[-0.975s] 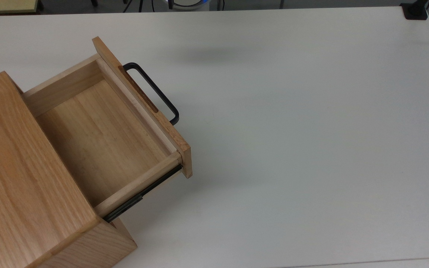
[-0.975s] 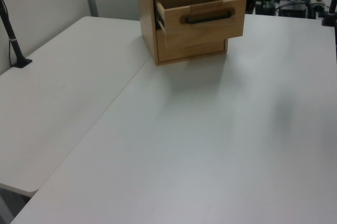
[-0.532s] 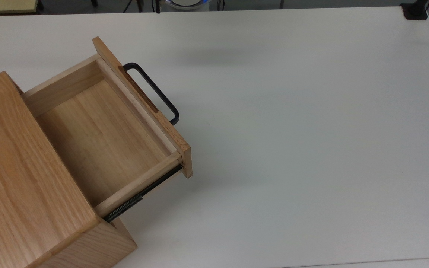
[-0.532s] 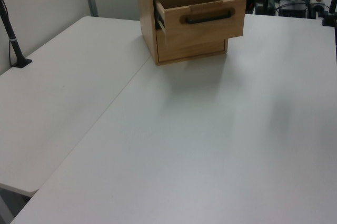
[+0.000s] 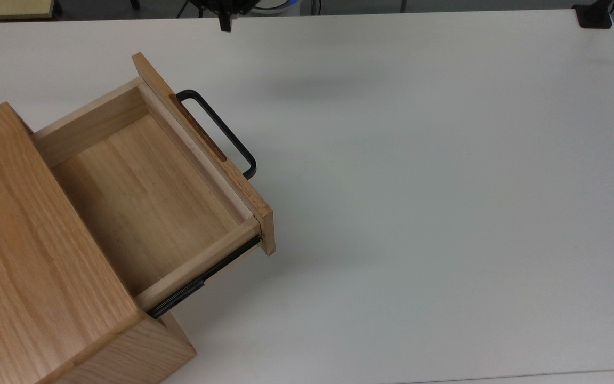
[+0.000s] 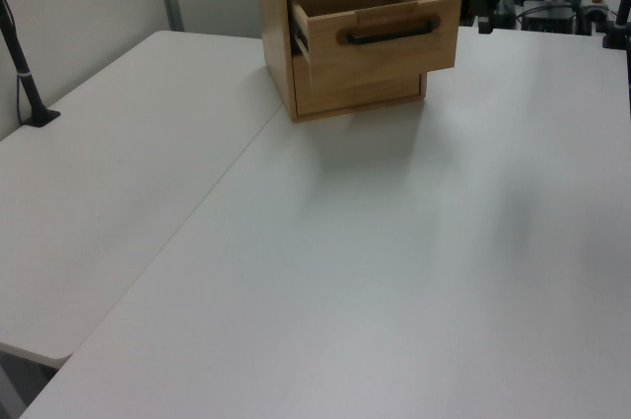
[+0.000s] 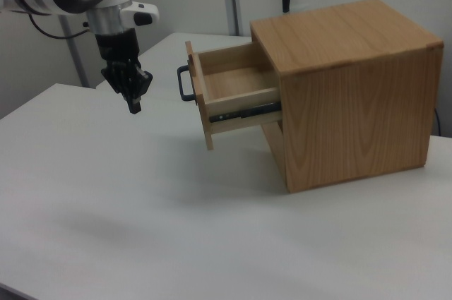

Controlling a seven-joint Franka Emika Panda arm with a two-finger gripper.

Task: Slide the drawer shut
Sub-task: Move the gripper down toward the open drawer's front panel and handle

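Note:
The light wooden drawer [image 5: 142, 197] stands pulled well out of its cabinet [image 5: 19, 240], empty inside, with a black side rail showing beneath it. Its black bar handle [image 5: 221, 130] sticks out from the flat front panel [image 5: 208, 160]. My gripper [image 5: 225, 24] hangs at the top view's upper edge, well away from the handle and above the table. In the right view the gripper [image 7: 133, 106] points down, shut on nothing, to the left of the handle [image 7: 183, 82] and of the drawer [image 7: 233, 85]. The left view shows the drawer front [image 6: 394, 39] facing the camera.
The cabinet [image 7: 353, 88] stands on a wide white table [image 5: 419, 213]. A black clamp mount [image 5: 595, 16] sits at the top view's upper right corner. A dark pole [image 6: 25, 74] rises at the left view's left edge.
My gripper has come into the top view at its upper edge, lowering over the table. The drawer has stayed where it was.

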